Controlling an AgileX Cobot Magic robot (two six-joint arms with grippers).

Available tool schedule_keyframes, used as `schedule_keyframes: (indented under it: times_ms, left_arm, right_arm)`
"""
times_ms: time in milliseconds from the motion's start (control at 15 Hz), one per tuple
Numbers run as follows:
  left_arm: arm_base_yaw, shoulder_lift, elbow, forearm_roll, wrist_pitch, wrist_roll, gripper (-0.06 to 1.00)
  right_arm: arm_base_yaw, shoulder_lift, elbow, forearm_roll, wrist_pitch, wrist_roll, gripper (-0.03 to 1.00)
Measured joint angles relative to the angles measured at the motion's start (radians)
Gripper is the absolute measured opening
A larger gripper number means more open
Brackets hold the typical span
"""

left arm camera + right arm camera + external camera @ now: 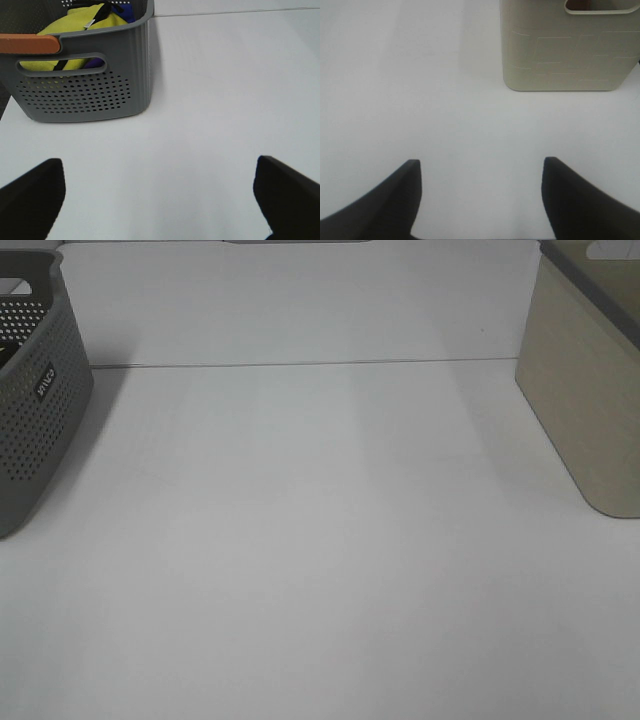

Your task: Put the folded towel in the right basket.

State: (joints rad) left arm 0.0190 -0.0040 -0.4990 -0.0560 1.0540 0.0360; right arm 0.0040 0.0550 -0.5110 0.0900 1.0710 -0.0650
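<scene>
Exterior high view: a white table (320, 570) is shown with nothing lying on its open middle. A grey perforated basket (35, 410) is placed at 9 o'clock, a beige basket (590, 390) at 3 o'clock — the latter is taken to be the right basket of the task. No arm and no towel can be seen on the table here.

Left wrist view: the left gripper (160, 200) is held over bare table with its jaws wide apart and nothing between them. The grey basket (85, 90) stands ahead of it, well apart. Yellow fabric (75, 30) with a black strap and something blue is seen inside; whether any of it is the folded towel cannot be told.

Right wrist view: the right gripper (480, 200) is likewise spread open and empty above the table. The beige basket (560, 50) stands ahead, near but not touched; its interior is hidden.

Task status: the towel cannot be located with certainty — it is either in the grey basket or hidden in the beige one. No grasp is in hand, so progress cannot be confirmed.
</scene>
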Motion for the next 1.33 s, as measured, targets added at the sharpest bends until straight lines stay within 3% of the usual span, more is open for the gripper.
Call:
schedule_keyframes:
  times_ms: [1333]
  left_arm:
    - [0.0, 0.0, 0.0, 0.0, 0.0, 0.0, 0.97]
  right_arm:
    - [0.0, -0.061, 0.0, 0.001, -0.005, 0.0, 0.65]
